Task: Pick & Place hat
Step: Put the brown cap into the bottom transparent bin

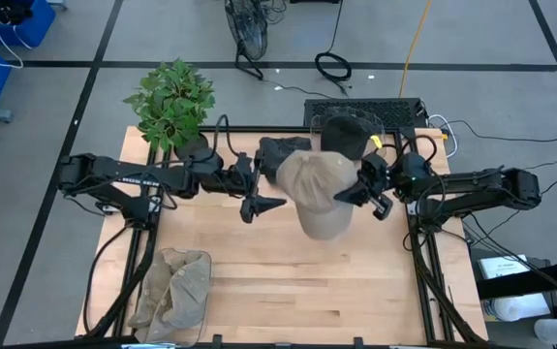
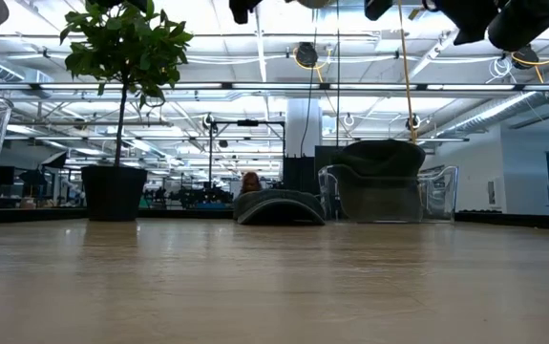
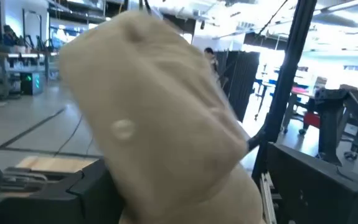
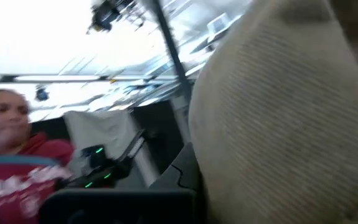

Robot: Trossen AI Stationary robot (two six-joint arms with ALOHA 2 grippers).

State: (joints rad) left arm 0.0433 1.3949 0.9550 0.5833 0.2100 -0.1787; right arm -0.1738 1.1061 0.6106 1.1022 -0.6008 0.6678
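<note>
Holding: right gripper (image 1: 353, 197) pinches the tan hat (image 1: 322, 189), lifted above the table (image 1: 288, 281).
Left gripper (image 1: 263, 204): spread wide, just beside the hat's edge, gripping nothing.

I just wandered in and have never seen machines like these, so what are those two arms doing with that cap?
The right pincer is shut on the edge of a soft tan fabric cap, holding it up above the pale wooden table. The left pincer hangs open beside the cap, not touching it. At the back of the table stand a dark cap, a black hat on a clear stand and a green potted plant; a crumpled beige cloth lies at the front left.
</note>
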